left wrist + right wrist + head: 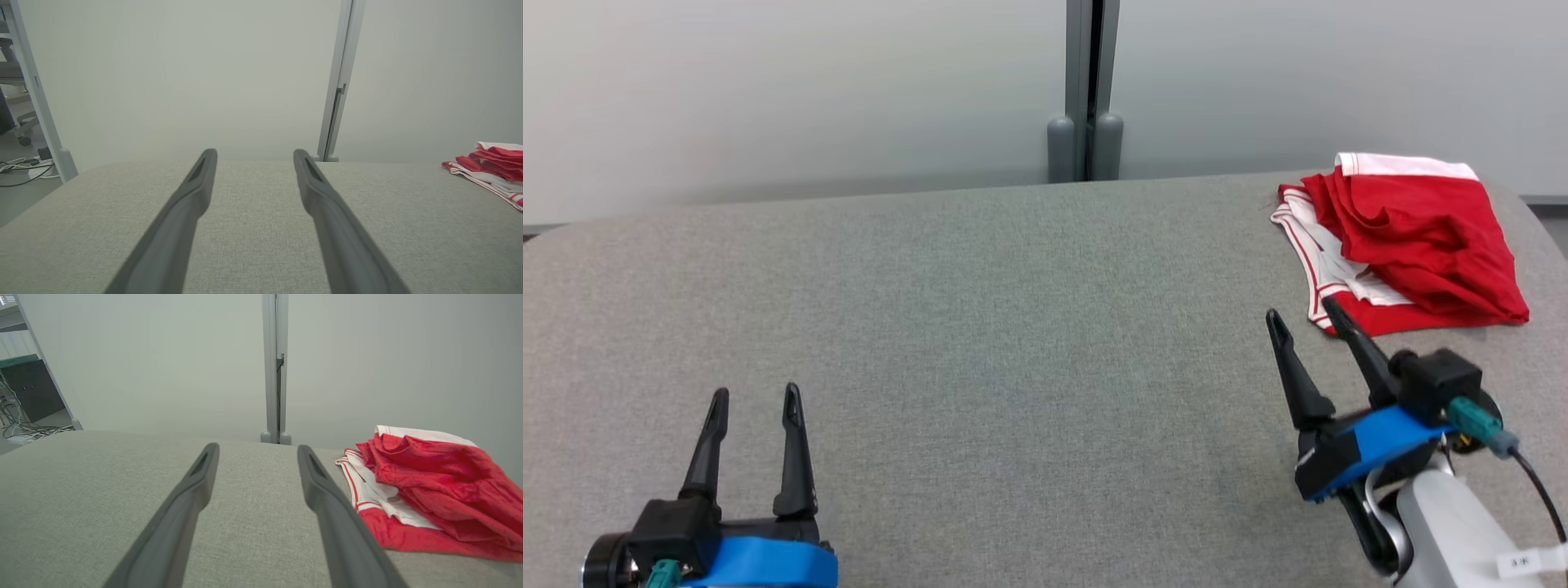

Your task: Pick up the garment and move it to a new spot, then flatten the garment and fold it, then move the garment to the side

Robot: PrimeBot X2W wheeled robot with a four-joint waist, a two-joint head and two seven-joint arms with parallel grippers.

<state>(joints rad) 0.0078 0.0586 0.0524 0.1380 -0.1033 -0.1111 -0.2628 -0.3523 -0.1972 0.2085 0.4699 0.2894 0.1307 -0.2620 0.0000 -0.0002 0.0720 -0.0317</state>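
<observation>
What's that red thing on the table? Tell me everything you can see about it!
It's a red garment with a white band and red-and-white striped edging, made of soft-looking cloth. It lies folded in a slightly uneven stack at the far right of the grey table. Nothing grips it; the open right claw is just by its near edge.

- White tag (1529,562) on the black cable (1542,492) by the right forearm (1450,527): a few dark printed characters (too small to read).
- No text can be read.
</observation>
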